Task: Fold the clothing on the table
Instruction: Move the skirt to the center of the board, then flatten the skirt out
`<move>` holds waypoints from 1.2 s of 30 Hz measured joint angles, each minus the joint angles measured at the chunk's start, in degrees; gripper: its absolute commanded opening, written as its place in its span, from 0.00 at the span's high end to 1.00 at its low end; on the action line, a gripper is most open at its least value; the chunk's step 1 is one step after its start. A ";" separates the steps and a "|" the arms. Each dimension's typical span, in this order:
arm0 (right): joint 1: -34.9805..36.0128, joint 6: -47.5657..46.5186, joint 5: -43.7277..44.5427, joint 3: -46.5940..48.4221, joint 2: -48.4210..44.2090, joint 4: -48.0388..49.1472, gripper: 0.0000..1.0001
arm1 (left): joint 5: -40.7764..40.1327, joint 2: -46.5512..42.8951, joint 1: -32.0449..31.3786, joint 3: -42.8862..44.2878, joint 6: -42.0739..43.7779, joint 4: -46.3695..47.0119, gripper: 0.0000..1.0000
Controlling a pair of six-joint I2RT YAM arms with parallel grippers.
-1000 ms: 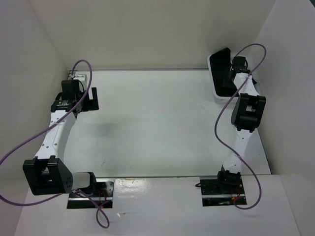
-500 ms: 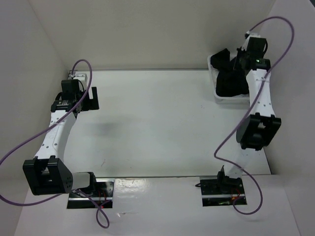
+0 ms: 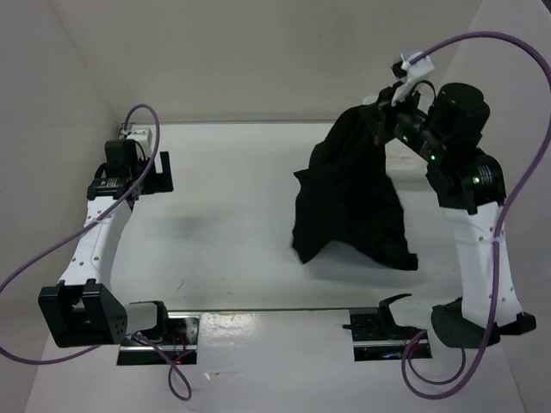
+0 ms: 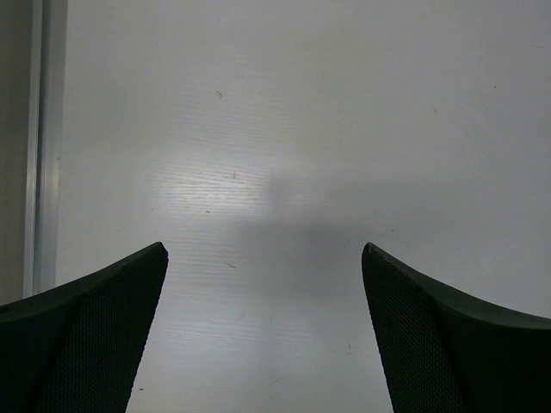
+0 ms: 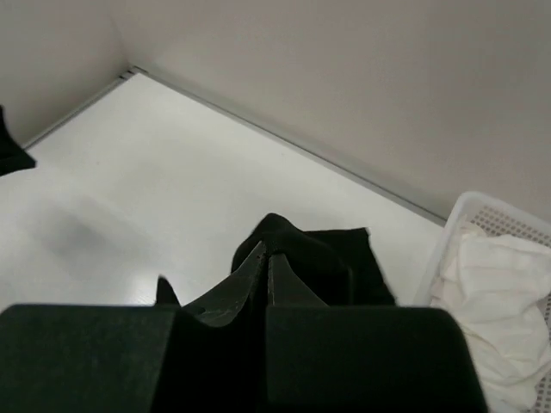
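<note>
Right claw (image 3: 381,127) is pinched tight on the crumpled black cloth garment (image 3: 349,202), which hangs from it over the far right of the flat matte white worktop (image 3: 232,224). Left claw (image 3: 161,172) gapes wide at far left, holding nothing.

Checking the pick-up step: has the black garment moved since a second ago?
Yes. The black garment has left the white basket and hangs from the right hand over the table, nearer and left of it.
</note>
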 measured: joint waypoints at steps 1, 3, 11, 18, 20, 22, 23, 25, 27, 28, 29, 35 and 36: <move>-0.07 -0.07 -1.38 -0.94 -1.73 0.09 1.00 | 0.07 -0.02 0.00 0.00 0.02 0.09 0.01; -0.22 -0.57 -3.21 -3.08 -5.51 0.44 0.95 | 0.46 -0.02 0.00 0.00 0.07 0.02 0.01; -0.20 -4.00 3.98 -23.43 -14.19 8.13 0.01 | 1.99 -0.35 0.00 0.00 1.22 0.02 0.01; -0.22 -4.26 22.97 -34.47 1.55 6.86 0.01 | 5.11 -0.79 0.00 -0.90 2.69 -0.11 0.01; -0.13 -4.42 23.78 -34.49 4.72 4.66 0.01 | 6.80 -0.79 0.00 -0.90 3.65 -0.11 0.01; 1.18 -5.03 21.94 -34.47 4.92 2.82 0.01 | 7.69 -0.79 0.00 -0.90 4.26 -0.20 0.01; 3.10 -5.44 21.31 -34.42 4.20 2.56 0.01 | 7.65 -0.79 0.00 -0.90 4.28 -0.28 0.01; 9.70 -6.54 19.43 -34.01 3.04 2.54 0.01 | 6.38 -0.79 0.00 -0.90 4.09 -0.28 0.01; 17.62 -8.26 17.09 -32.94 2.86 2.40 0.01 | 3.65 -0.68 0.02 -0.90 3.74 -0.24 0.01; 21.07 -9.16 14.88 -32.52 3.21 2.38 0.01 | 2.38 -0.59 0.15 -0.90 3.61 -0.24 0.01; 23.74 -10.21 12.87 -32.15 3.65 2.05 0.01 | 1.22 -0.55 0.52 -0.90 3.32 -0.26 0.01; 35.87 -15.08 11.26 -34.21 8.24 0.72 0.01 | -0.85 -0.13 4.96 -0.90 2.27 -0.24 0.01; 38.97 -15.96 11.58 -35.54 8.90 0.66 0.01 | -0.90 0.04 5.44 -0.90 2.27 -0.24 0.01</move>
